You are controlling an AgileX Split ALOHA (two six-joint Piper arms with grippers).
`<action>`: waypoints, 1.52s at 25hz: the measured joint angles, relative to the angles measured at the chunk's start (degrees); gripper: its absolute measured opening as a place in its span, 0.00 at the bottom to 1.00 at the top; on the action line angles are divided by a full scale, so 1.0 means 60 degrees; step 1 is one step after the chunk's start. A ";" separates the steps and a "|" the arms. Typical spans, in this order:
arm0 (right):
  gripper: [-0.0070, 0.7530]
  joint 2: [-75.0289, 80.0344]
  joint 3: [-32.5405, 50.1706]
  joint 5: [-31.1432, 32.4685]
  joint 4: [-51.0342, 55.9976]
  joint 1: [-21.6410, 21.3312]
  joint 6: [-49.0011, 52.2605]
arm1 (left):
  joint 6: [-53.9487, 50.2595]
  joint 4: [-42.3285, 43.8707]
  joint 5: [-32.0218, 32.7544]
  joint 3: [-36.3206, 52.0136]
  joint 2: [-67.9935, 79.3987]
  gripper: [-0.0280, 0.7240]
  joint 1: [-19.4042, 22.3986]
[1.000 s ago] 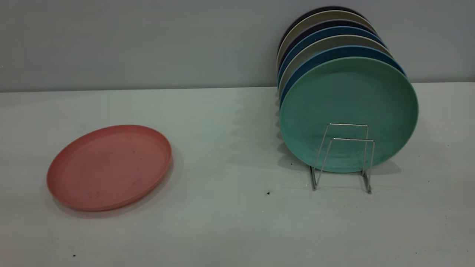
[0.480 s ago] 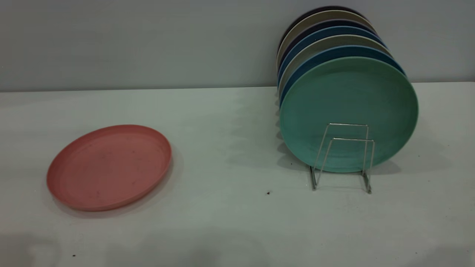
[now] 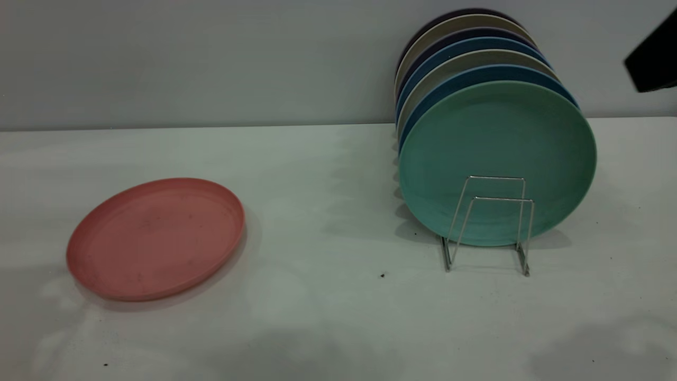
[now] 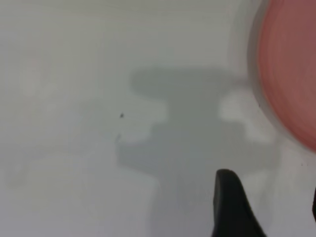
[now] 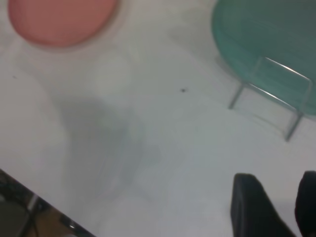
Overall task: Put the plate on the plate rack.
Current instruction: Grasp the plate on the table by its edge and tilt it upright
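A white table [image 3: 328, 317] carrying plates and a rack.
The salmon-pink plate [image 3: 156, 238] lies flat at its left; the wire plate rack [image 3: 489, 225] stands well apart at right, near a small dark speck [image 3: 382, 275].

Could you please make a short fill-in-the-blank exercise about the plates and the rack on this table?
1. The pink plate lies ____ on the table.
2. The plate at the front of the plate rack is ____ in colour.
3. The plates in the rack stand on their ____.
4. The front slot of the rack, before the green plate, is ____.

Missing words: flat; green; edges; empty
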 joint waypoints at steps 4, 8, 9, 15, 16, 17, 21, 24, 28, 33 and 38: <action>0.32 0.0453 -0.0001 -0.0205 0.0819 0.0000 -0.0886 | 0.0173 -0.0118 -0.0022 -0.0856 0.1424 0.61 0.0000; 0.32 0.0932 -0.0031 -0.0338 0.1521 0.0000 -0.1662 | 0.0448 -0.0320 -0.0030 -0.1649 0.2788 0.61 0.0000; 0.32 0.1048 -0.0031 -0.0348 0.1670 0.0000 -0.1795 | 0.0542 -0.0402 -0.0028 -0.1858 0.3060 0.61 0.0000; 0.32 0.1385 -0.0049 -0.0390 0.1947 0.0000 -0.2217 | 0.1322 -0.1100 0.0010 -0.2987 0.4624 0.61 0.0000; 0.32 0.1385 -0.0049 -0.0390 0.1965 0.0000 -0.2239 | 0.1373 -0.1120 0.0039 -0.3166 0.4785 0.61 0.0000; 0.32 0.1385 -0.0049 -0.0390 0.1975 0.0000 -0.2273 | 0.1420 -0.1144 0.0057 -0.3346 0.4965 0.61 0.0000; 0.32 0.1385 -0.0049 -0.0398 0.1979 0.0000 -0.2378 | 0.1591 -0.1188 0.0384 -0.3993 0.5602 0.61 0.0000; 0.32 0.1385 -0.0049 -0.0398 0.1979 0.0000 -0.2398 | 0.1747 -0.1208 0.0664 -0.4352 0.6018 0.61 0.0000; 0.32 0.1385 -0.0049 -0.0416 0.1979 0.0000 -0.2440 | 0.1802 -0.1218 0.0647 -0.4589 0.6338 0.61 0.0000; 0.32 0.1385 -0.0049 -0.0423 0.1979 0.0000 -0.2463 | 0.1930 -0.1443 0.0492 -0.4806 0.6678 0.59 0.0000; 0.32 0.1385 -0.0049 -0.0423 0.1986 0.0000 -0.2463 | 0.2571 -0.2112 0.0360 -0.5059 0.6993 0.50 0.0012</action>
